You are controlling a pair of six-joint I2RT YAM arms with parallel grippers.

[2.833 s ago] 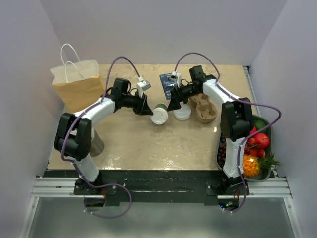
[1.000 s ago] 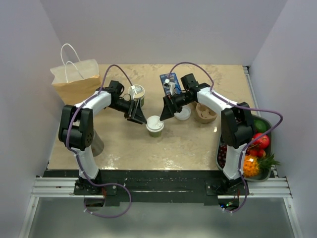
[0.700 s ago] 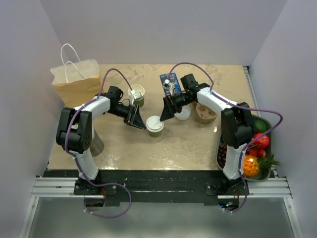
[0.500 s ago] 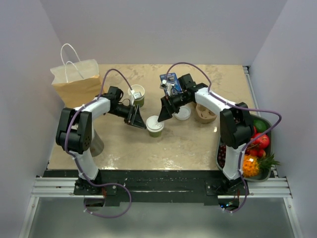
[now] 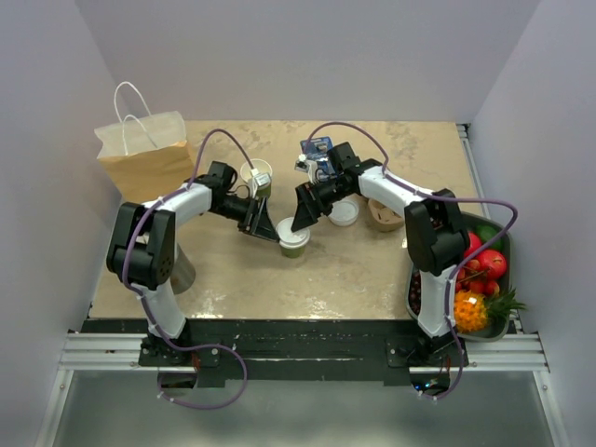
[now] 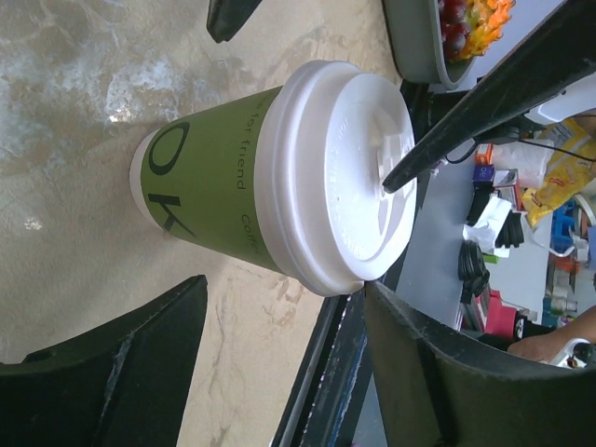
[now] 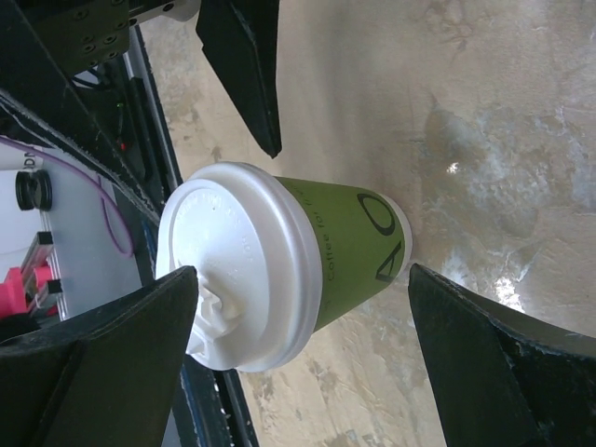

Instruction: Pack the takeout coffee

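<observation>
Takeout coffee (image 5: 292,238) stands upright, lid on, mid-bench (image 5: 354,270), well apart from the paper bag (image 5: 149,158) at the far left corner, and I see my left end effector (image 5: 268,228) and right end effector (image 5: 300,222) both open, flanking it from either side, lidless cup (image 5: 258,175) near behind.

Left gripper (image 5: 266,229) and right gripper (image 5: 302,218) (jaws spread wide) flank the takeout coffee (image 5: 293,240). A lidless cup (image 5: 258,176) blocks the far side, and the table (image 5: 345,272) toward the bases lies bare.
</observation>
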